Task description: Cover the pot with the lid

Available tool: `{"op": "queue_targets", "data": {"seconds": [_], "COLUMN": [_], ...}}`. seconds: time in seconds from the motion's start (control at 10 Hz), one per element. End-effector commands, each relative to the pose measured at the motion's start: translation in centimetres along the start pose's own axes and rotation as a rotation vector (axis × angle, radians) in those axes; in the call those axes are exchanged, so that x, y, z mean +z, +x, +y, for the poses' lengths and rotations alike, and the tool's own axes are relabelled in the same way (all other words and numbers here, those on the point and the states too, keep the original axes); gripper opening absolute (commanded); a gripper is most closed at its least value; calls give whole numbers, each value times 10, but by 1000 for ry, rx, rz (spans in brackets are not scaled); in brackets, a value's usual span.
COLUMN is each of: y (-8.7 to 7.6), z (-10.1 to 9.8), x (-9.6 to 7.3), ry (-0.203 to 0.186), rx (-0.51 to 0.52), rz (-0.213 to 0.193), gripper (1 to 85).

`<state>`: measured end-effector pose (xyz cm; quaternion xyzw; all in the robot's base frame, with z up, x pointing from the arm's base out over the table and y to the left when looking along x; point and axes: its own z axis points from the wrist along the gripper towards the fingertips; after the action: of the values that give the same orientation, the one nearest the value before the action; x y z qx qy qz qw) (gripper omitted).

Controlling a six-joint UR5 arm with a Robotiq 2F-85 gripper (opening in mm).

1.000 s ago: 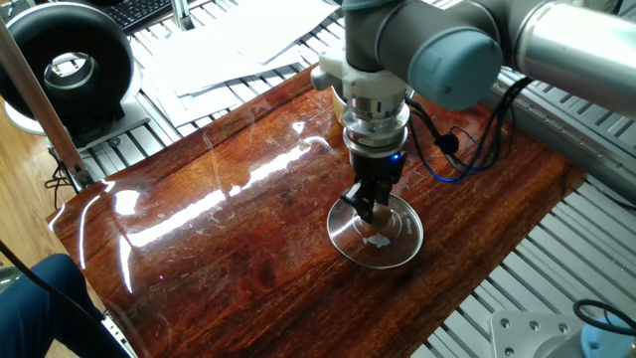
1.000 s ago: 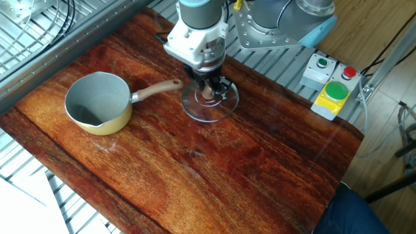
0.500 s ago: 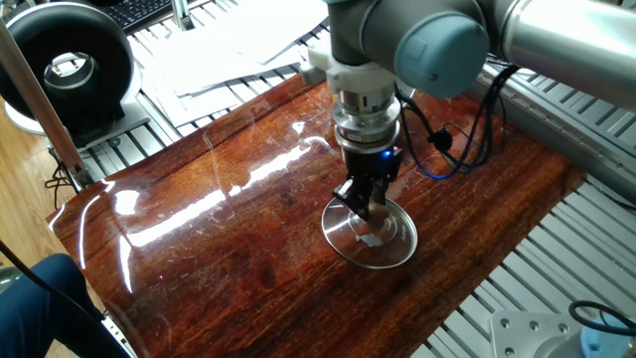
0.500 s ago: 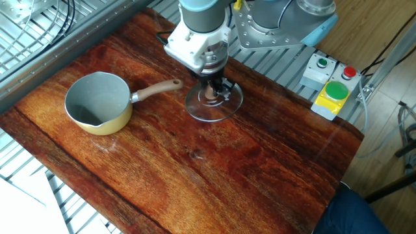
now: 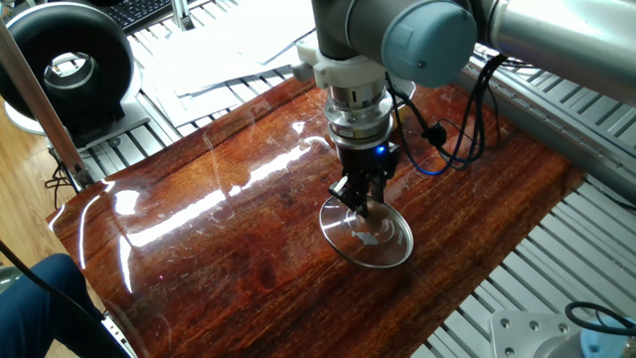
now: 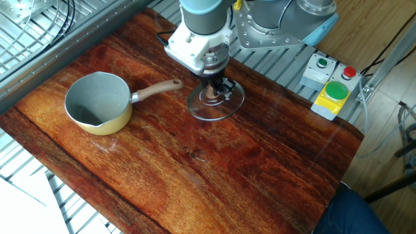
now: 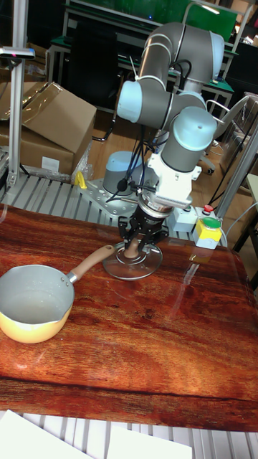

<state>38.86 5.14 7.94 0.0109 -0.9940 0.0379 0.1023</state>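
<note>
The yellow pot (image 6: 97, 104) (image 7: 32, 301) stands upright on the left of the wooden table, and its wooden handle (image 6: 158, 90) points toward the lid. The clear glass lid (image 6: 201, 110) (image 5: 393, 249) (image 7: 147, 267) sits a short way right of the handle tip, tilted and a little above the tabletop. My gripper (image 6: 212, 96) (image 5: 360, 204) (image 7: 134, 247) comes straight down on it, shut on the brown knob at its centre. The pot shows partly behind the arm in the view that faces the arm from the far side.
A box with a green and a red button (image 6: 331, 88) sits at the table's right edge beside the robot base (image 6: 279, 23). Papers (image 5: 229, 50) and a black round device (image 5: 65, 65) lie beyond the table. Someone in blue (image 6: 364, 211) is at a corner.
The gripper, shut on the knob, has shifted slightly sideways with the lid, a little away from the pot handle. The pot has not moved.
</note>
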Motion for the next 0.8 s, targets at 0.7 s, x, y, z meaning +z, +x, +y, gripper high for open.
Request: {"op": "queue_targets", "data": {"seconds": [0.7], "y": [-20], "z": [17], "x": [-3], "ry": [-28], "rx": [41], "rz": [-14], "gripper": [13]}}
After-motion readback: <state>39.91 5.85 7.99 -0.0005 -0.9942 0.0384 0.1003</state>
